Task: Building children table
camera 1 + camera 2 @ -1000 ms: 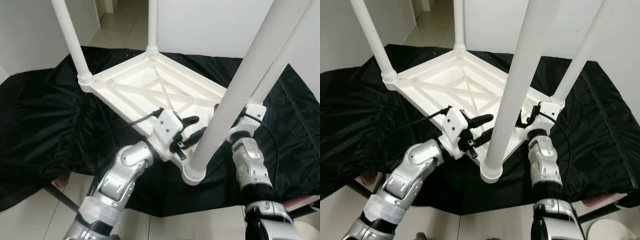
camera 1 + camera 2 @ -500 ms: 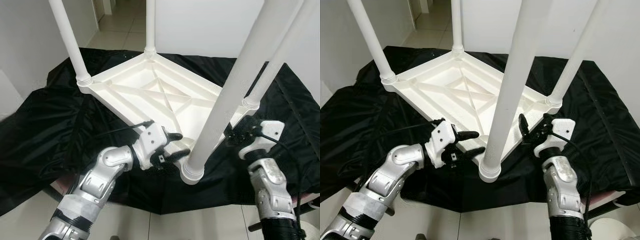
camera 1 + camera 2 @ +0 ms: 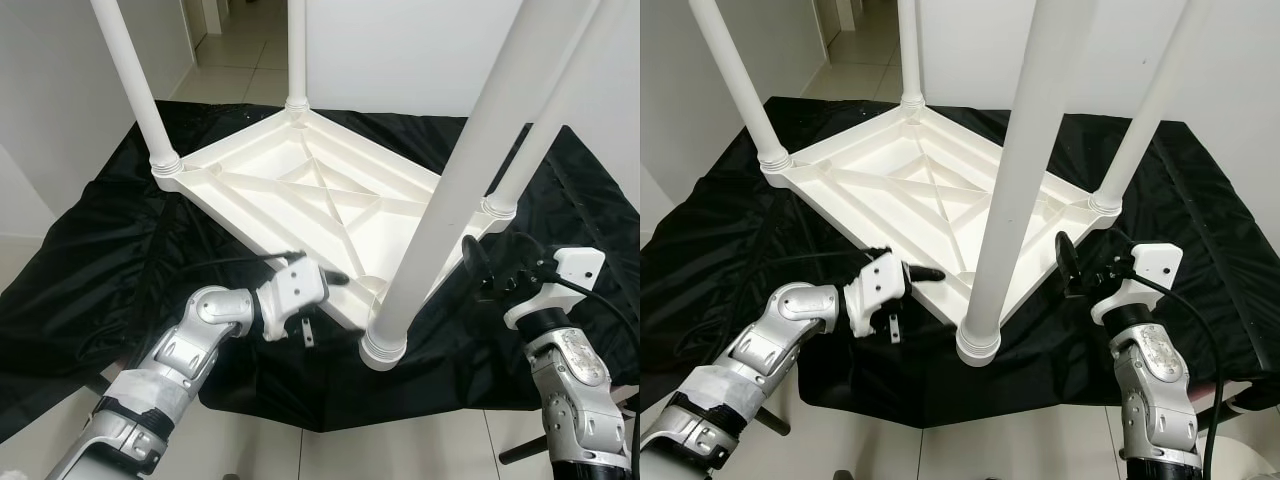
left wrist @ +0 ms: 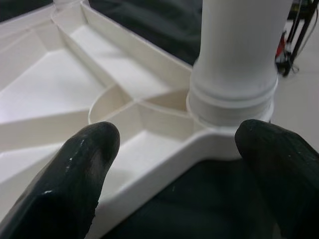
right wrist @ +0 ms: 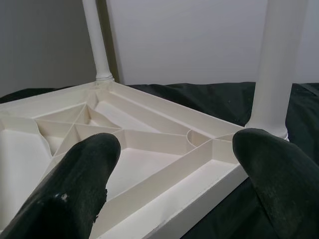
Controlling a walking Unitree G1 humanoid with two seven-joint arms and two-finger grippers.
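Since 1 s ago both arms have backed off the table: left gripper [image 3: 322,300] was in against the rim by the near leg, now pulled back toward the robot; right gripper [image 3: 478,268] was tucked behind the near leg at the corner, now swung out to the right and clear of it.

L to R: left gripper sits just beside the near-left edge of the table top [image 3: 300,195], fingers apart, one up near the rim, one pointing nearly level over the black cloth [image 3: 90,260]; nothing held. Its wrist view looks straight at the base of the near leg [image 3: 460,190] in its collar.

Table is upside-down on the cloth, ribbed underside up, all four legs seated in corner sockets, standing upright. Left leg [image 3: 135,85], far leg [image 3: 296,50], right leg [image 3: 545,120].

Right gripper is near the right corner, apart from it, fingers spread, empty.

Handling, judged: moulded plastic, so prob light and stiff but smooth/slippery on the round legs. Ribs and raised rim give better purchase than the tubes. For flipping it upright, take the rim at two opposite edges; pulling on a leg could lever it out of its socket if only push-fit.
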